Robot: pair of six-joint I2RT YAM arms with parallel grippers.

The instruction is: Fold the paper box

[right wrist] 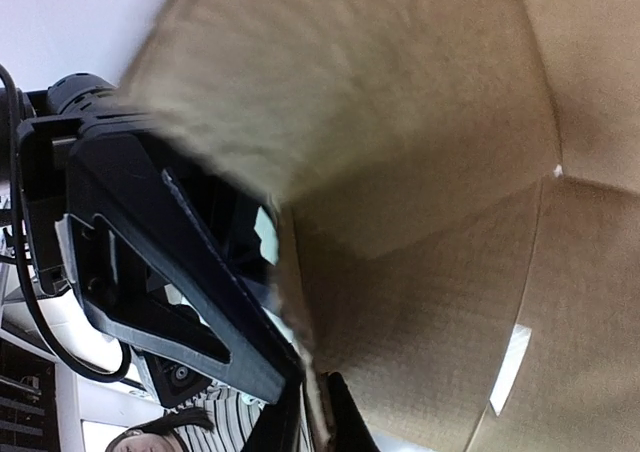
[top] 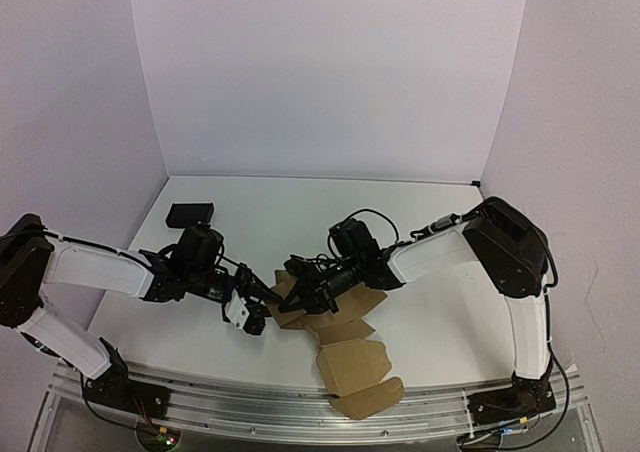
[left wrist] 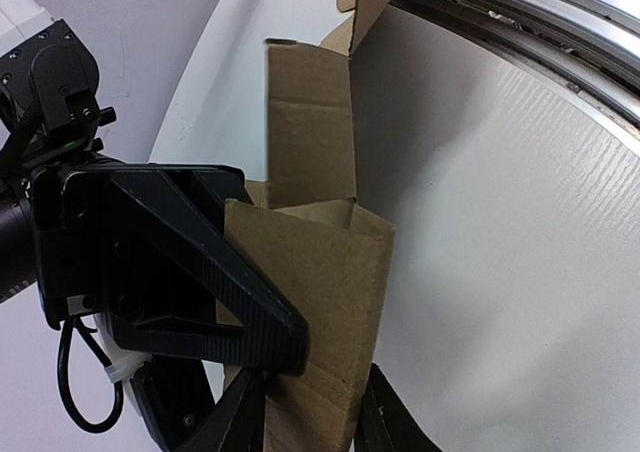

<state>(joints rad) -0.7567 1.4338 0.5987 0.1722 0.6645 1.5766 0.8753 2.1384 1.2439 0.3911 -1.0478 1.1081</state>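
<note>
The paper box (top: 350,364) is a brown die-cut cardboard sheet, partly folded, lying at the table's near middle with flaps reaching the front edge. Both grippers meet at its left end. In the left wrist view a doubled-over flap of the paper box (left wrist: 320,272) stands between my left gripper (left wrist: 310,377) fingers, which are closing on it. My right gripper (right wrist: 315,387) pinches a thin cardboard edge of the paper box (right wrist: 430,302). From above, the left gripper (top: 258,312) sits just left of the right gripper (top: 300,290).
A small black rectangular block (top: 190,213) lies at the back left of the white table (top: 420,212). White walls close in the back and sides. A metal rail (top: 300,404) runs along the near edge.
</note>
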